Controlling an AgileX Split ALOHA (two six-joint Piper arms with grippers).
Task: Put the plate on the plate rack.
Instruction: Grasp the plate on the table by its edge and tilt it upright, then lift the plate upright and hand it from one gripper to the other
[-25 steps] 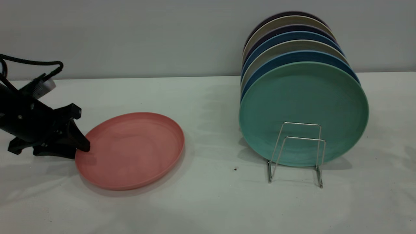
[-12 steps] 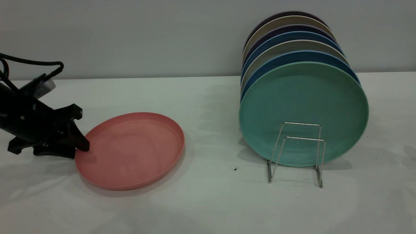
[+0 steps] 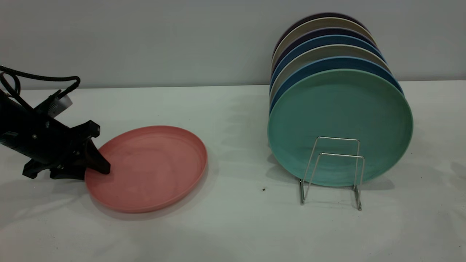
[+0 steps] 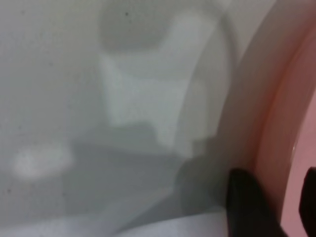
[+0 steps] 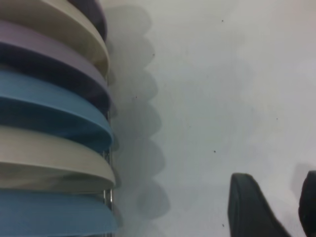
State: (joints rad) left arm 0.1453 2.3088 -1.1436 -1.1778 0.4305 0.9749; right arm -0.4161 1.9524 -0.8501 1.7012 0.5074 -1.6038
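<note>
Plate: the pink plate [image 3: 147, 168] lies flat on the desk [image 3: 233, 225], well to the left of the rack; its rim also shows in the left wrist view [image 4: 276, 123].
Left hand: the left hand [image 3: 97, 163] sits low at the plate's left edge, its fingers [image 4: 247, 202] spread narrowly with the rim between them, one outside and one inside; no squeeze on the rim can be made out.
Rack: the wire rack [image 3: 333, 171] stands on the desk, right of the plate, its two front loops bare.
Green plate: a mint plate [image 3: 340, 116] stands upright in the rack just behind those loops.
Other plates: blue, beige and dark plates [image 3: 324, 47] stand in a row behind the green plate; their edges show in the right wrist view [image 5: 54, 118].
Right hand: the right hand [image 5: 274, 207] hangs above bare desk beside the front of the rack, fingers [image 5: 252, 207] apart and holding nothing; it is out of the exterior view.
</note>
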